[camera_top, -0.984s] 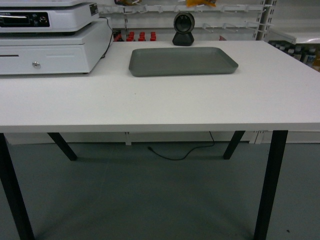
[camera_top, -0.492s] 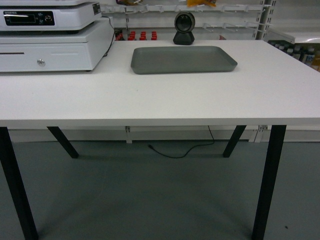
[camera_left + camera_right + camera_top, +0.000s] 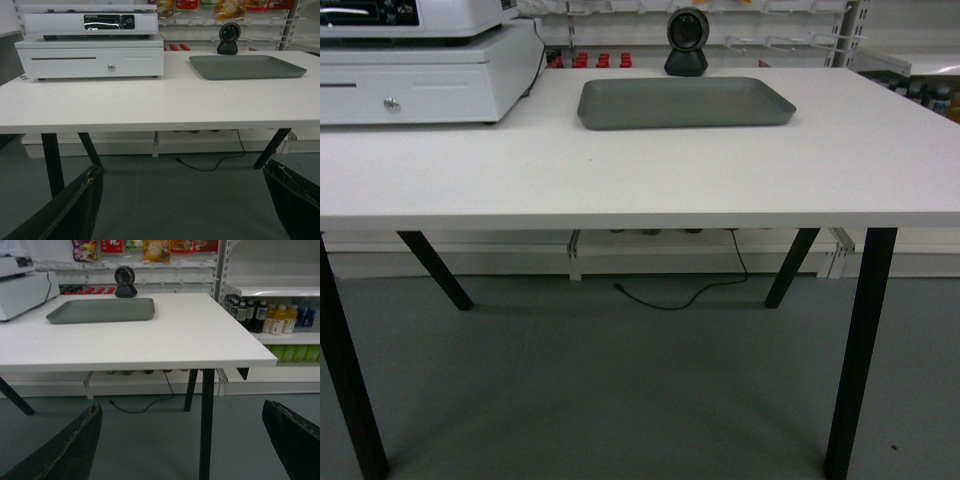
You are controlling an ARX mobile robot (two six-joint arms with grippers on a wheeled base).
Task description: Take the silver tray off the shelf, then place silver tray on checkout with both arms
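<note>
At the far left of the checkout (image 3: 620, 180) a white cash drawer (image 3: 420, 85) sits with a keyhole in its front, and a white register unit with a dark display (image 3: 90, 22) rests on top of it; a black cable runs down behind its right side; to the right of it, well apart from the drawer, the silver tray (image 3: 685, 102) lies flat on the white counter top, toward the back edge, its long side facing the head camera; just behind the tray stands a black round-lens scanner (image 3: 686, 42) on its small stand, near the tray's far rim but whether they touch cannot be told; behind the counter, peg hooks and snack packets (image 3: 155, 249) hang on the wall, and a row of red bottle caps (image 3: 87, 290) shows just past the back edge; under the counter are black legs (image 3: 860, 340) and a loose black cord (image 3: 685, 295) on the grey floor; at the far right, a store shelf (image 3: 272, 290) holds rows of bottled drinks (image 3: 270, 315). The left gripper (image 3: 185, 200) hangs low in front of the counter, its two black fingers (image 3: 75, 205) spread wide with nothing between them; the right gripper (image 3: 185, 440) is likewise low, its fingers (image 3: 292, 437) spread wide and holding nothing.
</note>
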